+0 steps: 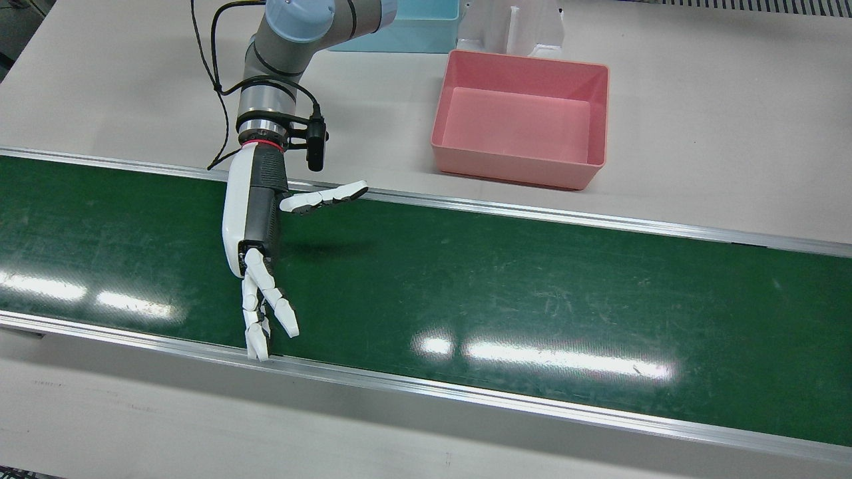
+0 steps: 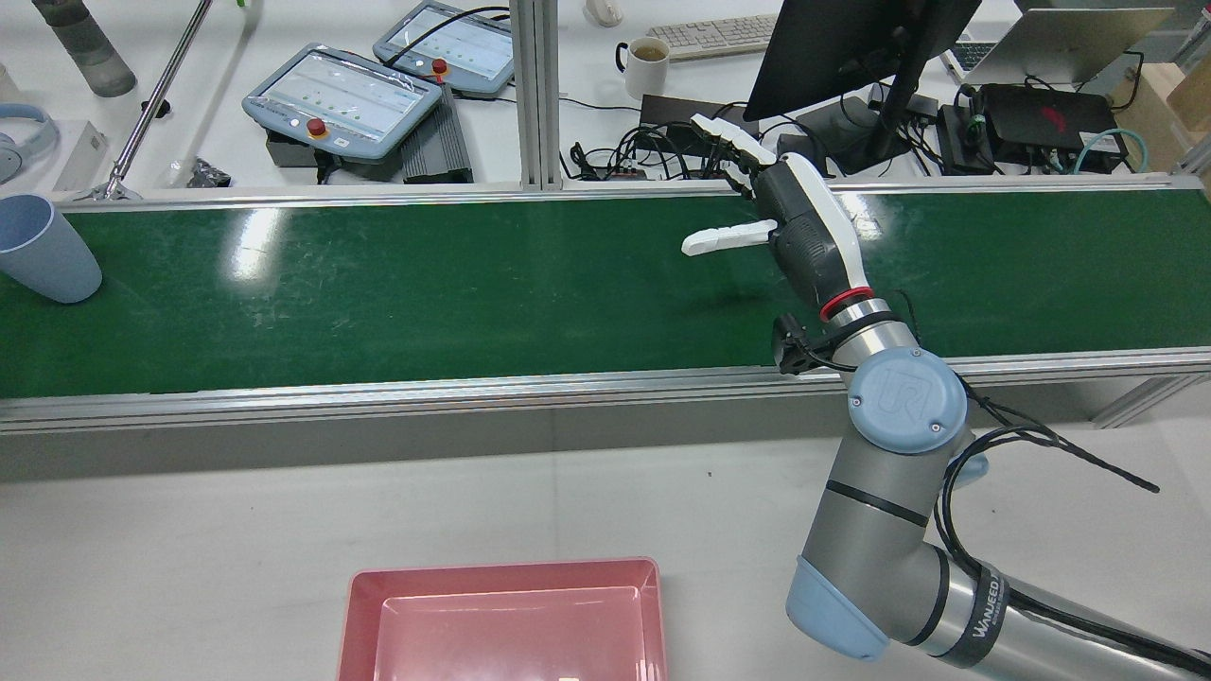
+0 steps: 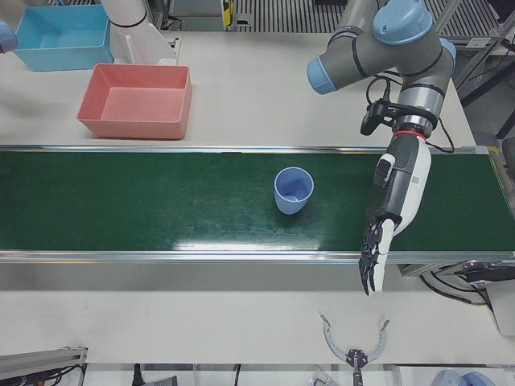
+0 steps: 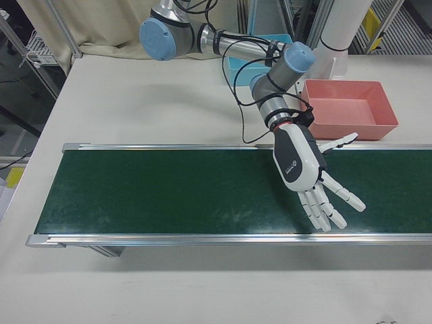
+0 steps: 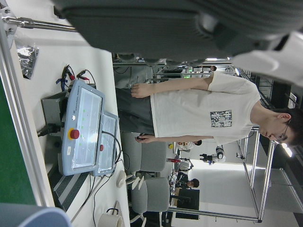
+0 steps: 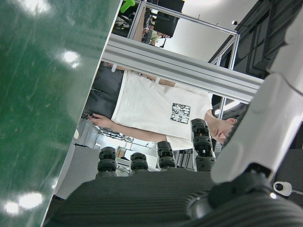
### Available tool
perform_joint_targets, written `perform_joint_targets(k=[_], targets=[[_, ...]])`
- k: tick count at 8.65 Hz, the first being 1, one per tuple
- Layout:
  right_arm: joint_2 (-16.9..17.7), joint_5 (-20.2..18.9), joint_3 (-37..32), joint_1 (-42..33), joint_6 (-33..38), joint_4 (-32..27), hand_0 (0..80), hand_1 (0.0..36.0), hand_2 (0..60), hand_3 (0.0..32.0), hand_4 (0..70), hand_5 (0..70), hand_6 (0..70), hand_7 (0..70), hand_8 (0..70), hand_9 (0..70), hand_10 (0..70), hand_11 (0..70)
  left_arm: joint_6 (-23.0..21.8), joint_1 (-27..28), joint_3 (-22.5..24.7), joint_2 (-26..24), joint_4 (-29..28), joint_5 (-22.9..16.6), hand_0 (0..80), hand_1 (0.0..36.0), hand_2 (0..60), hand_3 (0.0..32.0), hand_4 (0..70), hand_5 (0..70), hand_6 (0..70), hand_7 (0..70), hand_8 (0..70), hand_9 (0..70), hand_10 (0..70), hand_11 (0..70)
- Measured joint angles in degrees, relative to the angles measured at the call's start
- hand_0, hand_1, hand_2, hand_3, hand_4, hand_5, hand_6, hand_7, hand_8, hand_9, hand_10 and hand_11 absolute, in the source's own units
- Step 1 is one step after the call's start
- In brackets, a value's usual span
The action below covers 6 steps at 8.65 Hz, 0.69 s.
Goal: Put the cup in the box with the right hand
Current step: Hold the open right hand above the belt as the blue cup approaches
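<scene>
While the right robot hand (image 1: 258, 216) hangs over the green belt (image 1: 532, 279), its fingers (image 4: 331, 206) are spread apart and it holds nothing; thumb sticks out sideways toward the pink box (image 1: 519, 58). Blue cup (image 3: 292, 190) stands upright on the belt, mouth up, well apart from that robot hand: in the rear view it's at the belt's far 9 o'clock end (image 2: 43, 248), with the right robot hand (image 2: 804, 236) toward 3 o'clock. Box sits on the tabletop (image 1: 133, 86) off the belt, nothing in it. Left robot hand (image 3: 398, 189) is at 3 o'clock of the cup in the left-front view, fingers straight, apart, gripping nothing
</scene>
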<state>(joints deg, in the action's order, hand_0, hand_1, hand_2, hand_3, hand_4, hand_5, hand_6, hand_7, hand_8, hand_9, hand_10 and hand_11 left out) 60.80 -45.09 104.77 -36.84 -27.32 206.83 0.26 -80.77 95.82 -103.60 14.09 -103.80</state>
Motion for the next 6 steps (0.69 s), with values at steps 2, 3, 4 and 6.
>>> perform_joint_targets(k=[2,3,4,6], targets=[[2.7,0.4,-0.5,0.2,-6.1,-11.6,49.0,3.1,0.0,9.2,8.3,4.1,4.5,22.4,1.6,7.7,5.0,8.7,0.0,0.0,0.0,0.0,0.0,0.0,0.0,0.0,0.0,0.0,0.0,0.0,0.0,0.0,0.0,0.0,0.0,0.0],[3.2,0.5,-0.6,0.3,-7.7,-14.0,48.9,2.7,0.0,7.4,13.6,3.5,4.8,24.9,1.0,7.4,4.2,7.3,0.0,0.0,0.0,0.0,0.0,0.0,0.0,0.0,0.0,0.0,0.0,0.0,0.0,0.0,0.0,0.0,0.0,0.0],[3.4,0.5,-0.7,0.2,-8.3,-14.7,49.0,2.7,0.0,6.2,17.6,3.3,5.2,27.7,0.9,7.7,3.8,6.7,0.0,0.0,0.0,0.0,0.0,0.0,0.0,0.0,0.0,0.0,0.0,0.0,0.0,0.0,0.0,0.0,0.0,0.0],[3.4,3.0,-0.8,0.2,-8.8,-14.3,43.0,14.5,23.4,2.8,9.1,2.9,7.0,36.6,2.0,10.6,4.2,7.0,0.0,0.0,0.1,0.0,0.0,0.0,0.0,0.0,0.0,0.0,0.0,0.0,0.0,0.0,0.0,0.0,0.0,0.0]])
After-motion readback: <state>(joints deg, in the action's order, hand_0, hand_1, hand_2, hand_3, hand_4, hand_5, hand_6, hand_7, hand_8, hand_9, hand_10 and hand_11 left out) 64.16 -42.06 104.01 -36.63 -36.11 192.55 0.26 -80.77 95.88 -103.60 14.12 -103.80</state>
